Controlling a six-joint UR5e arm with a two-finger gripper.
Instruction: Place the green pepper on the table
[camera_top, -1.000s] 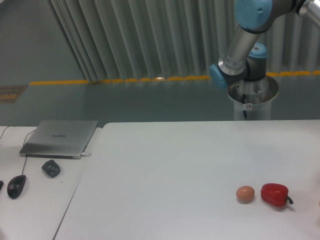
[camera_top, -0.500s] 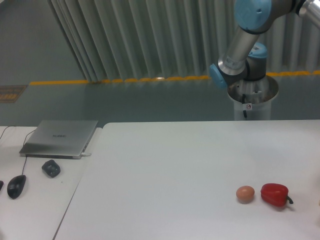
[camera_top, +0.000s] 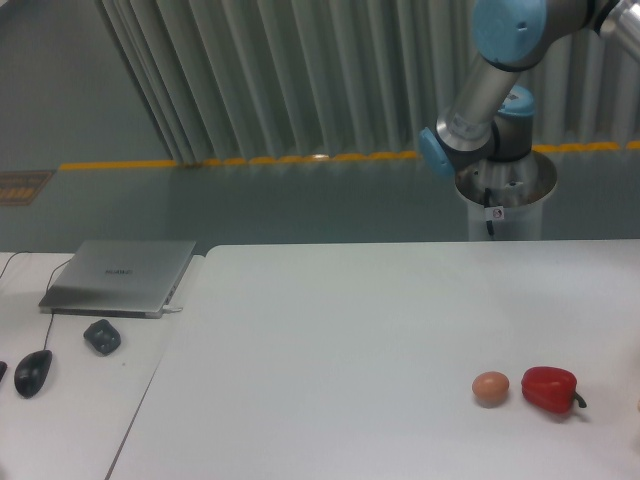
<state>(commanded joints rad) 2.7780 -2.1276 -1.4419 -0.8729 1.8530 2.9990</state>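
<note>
Green pepper out of view; counter held only red pepper and egg-like ball.
My tool sat off-frame, grip unknown; next, I judged, lowering onto bare counter.

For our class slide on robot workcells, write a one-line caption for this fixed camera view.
UR5e arm behind a white table bearing a tan egg-like ball and red pepper; no green pepper or jaws visible.

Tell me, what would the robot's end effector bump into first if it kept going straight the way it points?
Can't tell: the end effector is out of the picture. Only the arm shows, leaving at the top right. The green pepper isn't visible either.
</note>
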